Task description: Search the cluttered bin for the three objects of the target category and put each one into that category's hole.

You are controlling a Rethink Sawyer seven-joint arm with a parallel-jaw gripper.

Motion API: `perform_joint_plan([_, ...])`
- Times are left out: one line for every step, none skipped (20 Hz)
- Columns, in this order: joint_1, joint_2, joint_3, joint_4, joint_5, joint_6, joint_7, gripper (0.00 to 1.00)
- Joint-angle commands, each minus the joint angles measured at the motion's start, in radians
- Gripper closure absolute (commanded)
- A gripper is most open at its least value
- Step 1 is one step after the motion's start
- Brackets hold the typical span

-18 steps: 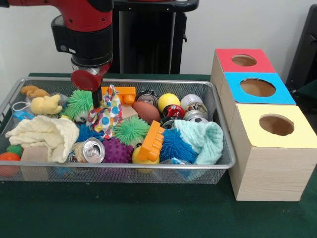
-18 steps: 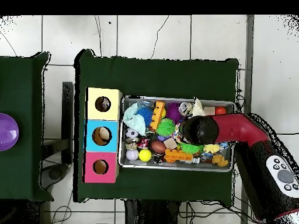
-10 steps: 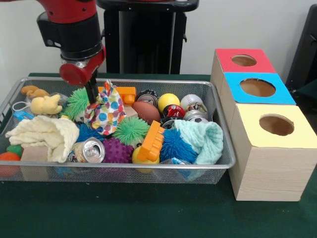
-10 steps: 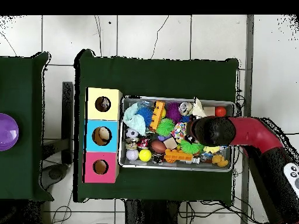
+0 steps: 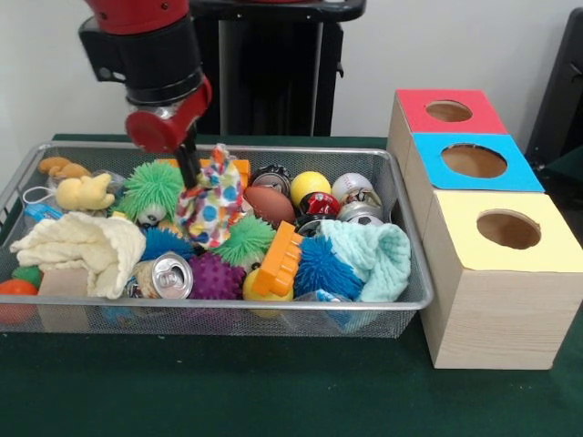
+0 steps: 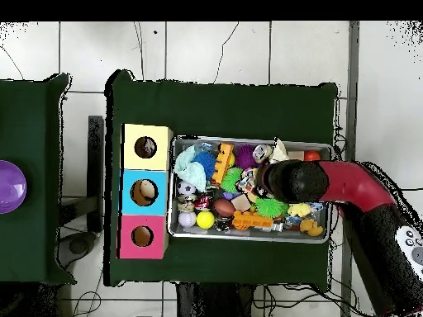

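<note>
Gripper (image 5: 191, 173) clamped on the top of a spotted snack packet (image 5: 211, 202), which hangs upright over the wire bin (image 5: 412, 273), its lower end among a green spiky ball (image 5: 240, 238) and other clutter. Yellow-surround hole (image 5: 508, 228) in the wooden box beside the bin, well apart from the packet.

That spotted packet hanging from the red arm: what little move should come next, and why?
Probably a further lift straight up. The pincer looks shut on the spotted snack packet, but the packet's lower edge still hangs among the green spiky balls inside the wire basket. Once clear of the rim it could travel sideways toward the yellow hole.
</note>
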Motion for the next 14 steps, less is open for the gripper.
perform_joint_plan([0.145, -0.040, 0.027, 0.086, 0.111, -0.104, 0.310, 1.00])
perform_joint_plan([0.158, -0.046, 0.015, 0.086, 0.124, -0.107, 0.323, 1.00])
perform_joint_plan([0.181, -0.052, 0.003, 0.086, 0.135, -0.125, 0.347, 1.00])
perform_joint_plan([0.197, -0.061, -0.008, 0.086, 0.147, -0.130, 0.355, 1.00])
perform_joint_plan([0.225, -0.071, -0.027, 0.080, 0.164, -0.131, 0.386, 1.00])
perform_joint_plan([0.240, -0.080, -0.037, 0.079, 0.178, -0.132, 0.396, 1.00])
perform_joint_plan([0.264, -0.092, -0.051, 0.070, 0.197, -0.129, 0.419, 1.00])
perform_joint_plan([0.279, -0.098, -0.061, 0.064, 0.210, -0.124, 0.425, 1.00])
perform_joint_plan([0.300, -0.108, -0.074, 0.050, 0.225, -0.112, 0.437, 1.00])
perform_joint_plan([0.315, -0.117, -0.081, 0.046, 0.239, -0.108, 0.443, 1.00])
perform_joint_plan([0.331, -0.128, -0.091, 0.032, 0.257, -0.091, 0.450, 1.00])
perform_joint_plan([0.341, -0.136, -0.096, 0.031, 0.268, -0.085, 0.453, 1.00])
perform_joint_plan([0.350, -0.142, -0.099, 0.021, 0.283, -0.074, 0.454, 1.00])
perform_joint_plan([0.356, -0.150, -0.103, 0.024, 0.293, -0.075, 0.456, 1.00])
